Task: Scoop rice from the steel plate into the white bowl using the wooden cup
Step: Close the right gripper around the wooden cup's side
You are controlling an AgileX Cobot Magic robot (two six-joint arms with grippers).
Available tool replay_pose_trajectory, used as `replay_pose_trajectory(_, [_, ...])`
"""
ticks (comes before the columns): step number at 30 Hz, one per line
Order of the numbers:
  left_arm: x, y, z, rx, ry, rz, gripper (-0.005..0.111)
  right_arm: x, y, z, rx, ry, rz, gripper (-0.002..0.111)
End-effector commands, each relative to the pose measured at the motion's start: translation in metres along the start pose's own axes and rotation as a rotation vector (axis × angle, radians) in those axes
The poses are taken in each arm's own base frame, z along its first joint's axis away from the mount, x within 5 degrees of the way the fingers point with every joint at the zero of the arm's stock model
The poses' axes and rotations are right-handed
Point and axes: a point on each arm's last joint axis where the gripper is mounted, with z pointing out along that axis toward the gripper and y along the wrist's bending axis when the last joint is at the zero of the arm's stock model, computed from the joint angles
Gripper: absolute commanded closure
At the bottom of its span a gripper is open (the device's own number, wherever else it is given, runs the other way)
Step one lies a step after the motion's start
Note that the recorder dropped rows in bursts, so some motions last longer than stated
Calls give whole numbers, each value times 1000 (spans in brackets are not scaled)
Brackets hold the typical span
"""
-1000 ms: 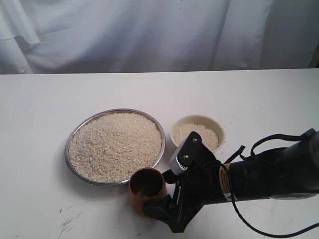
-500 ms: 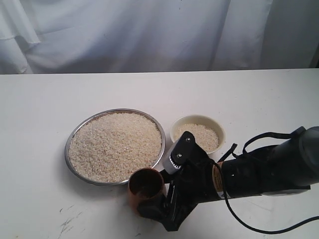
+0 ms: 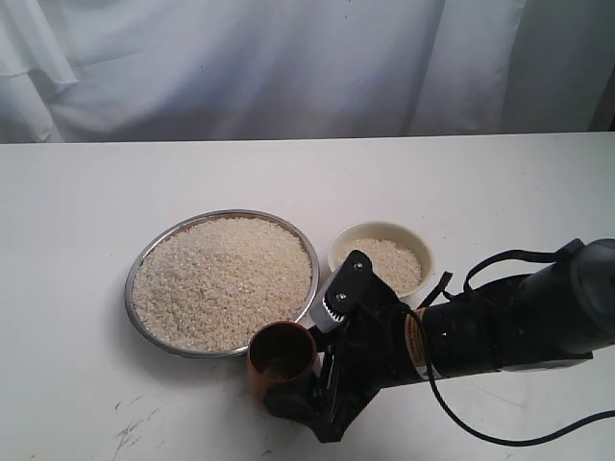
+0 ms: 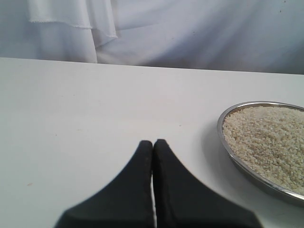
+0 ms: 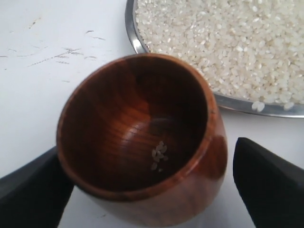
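Observation:
The wooden cup [image 3: 281, 357] stands on the table just in front of the steel plate [image 3: 128, 293], which is heaped with rice [image 3: 226, 279]. My right gripper [image 3: 303, 373] is open around the cup. In the right wrist view the cup [image 5: 142, 142] sits between the black fingers [image 5: 266, 180]; one touches its side and the other stands a little clear. A few grains lie in its dark bottom. The white bowl [image 3: 424, 254], behind the arm, holds some rice. My left gripper [image 4: 153, 142] is shut and empty, hovering over bare table beside the plate [image 4: 222, 129].
White cloth hangs behind the white table [image 3: 86, 192]. Faint dark scuffs [image 3: 130, 423] mark the tabletop near the cup. The right arm's black body and cable [image 3: 500, 336] lie low across the front right of the table.
The right arm has shifted slightly left. The cup has stayed almost still near the plate's front rim.

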Motion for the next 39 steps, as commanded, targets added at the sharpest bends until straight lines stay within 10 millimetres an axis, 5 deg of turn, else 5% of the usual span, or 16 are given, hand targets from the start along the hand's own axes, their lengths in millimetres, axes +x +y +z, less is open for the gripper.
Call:
replay_pose_trajectory(1, [1,0,0,0,-6,-6,107,1,-1,2,-1,6,8,28])
replay_pose_trajectory(10, [1,0,0,0,-6,-6,107,0,-2,2,16,-13,-6,36])
replay_pose_trajectory(39, [1,0,0,0,-6,-6,107,0,-4,6,18,-56,-5,27])
